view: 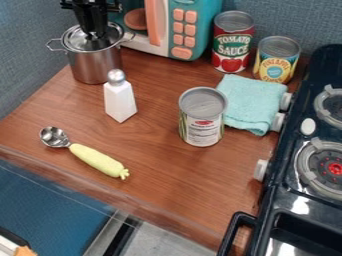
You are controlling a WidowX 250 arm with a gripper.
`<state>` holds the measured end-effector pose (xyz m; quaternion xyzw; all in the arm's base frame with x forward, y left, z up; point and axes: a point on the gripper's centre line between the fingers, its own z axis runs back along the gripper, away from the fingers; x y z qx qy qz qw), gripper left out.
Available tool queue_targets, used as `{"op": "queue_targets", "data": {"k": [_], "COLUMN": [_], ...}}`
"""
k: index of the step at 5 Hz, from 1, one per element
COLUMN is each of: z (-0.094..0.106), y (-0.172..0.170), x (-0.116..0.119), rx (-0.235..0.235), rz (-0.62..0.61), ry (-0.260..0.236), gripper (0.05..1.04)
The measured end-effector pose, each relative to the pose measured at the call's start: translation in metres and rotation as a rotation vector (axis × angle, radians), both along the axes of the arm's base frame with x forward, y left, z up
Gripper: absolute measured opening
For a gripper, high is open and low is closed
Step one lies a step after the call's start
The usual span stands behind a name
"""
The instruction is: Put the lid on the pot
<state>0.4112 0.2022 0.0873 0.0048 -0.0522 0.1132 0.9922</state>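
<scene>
So the task looks nearly done to me. The lid (77, 42) is at the mouth of the metal pot (95, 66), over at the back left of the wooden counter (160, 165), just beside the toy microwave (194, 27). I'd call this the placing step, right at its tail end. The black gripper (97, 36) hangs straight down over the middle of the lid, low enough that it looks to be touching it. Honest caveat: it's dark and bunched up there, so I can't tell if it's clenched on the lid's handle or has let go.

If it's got a grip, I'd say the next move is to check the lid sits flat inside the rim, then release gently. If it's released, just lift straight up. Going sideways could snag the lid and tip it, or drag the pot by one of its wire handles. Also watch the white shaker (119, 102) with the silver top: it's near the front of the pot, so a sloppy exit that way might knock it over.
</scene>
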Motion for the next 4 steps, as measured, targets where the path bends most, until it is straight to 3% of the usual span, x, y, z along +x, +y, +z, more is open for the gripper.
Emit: {"op": "queue_targets", "data": {"k": [1,3,4], "z": [-0.0004,-0.0014,0.0013], "y": [0.0001,-0.0034,-0.0055], "x": [0.0012,-0.0009,-0.0006], "rx": [0.000,-0.028,-0.041], "rz": [0.001,-0.016,-0.022], "ry": [0.002,0.021,0.021], "gripper": [0.342,0.938,1.005]}}
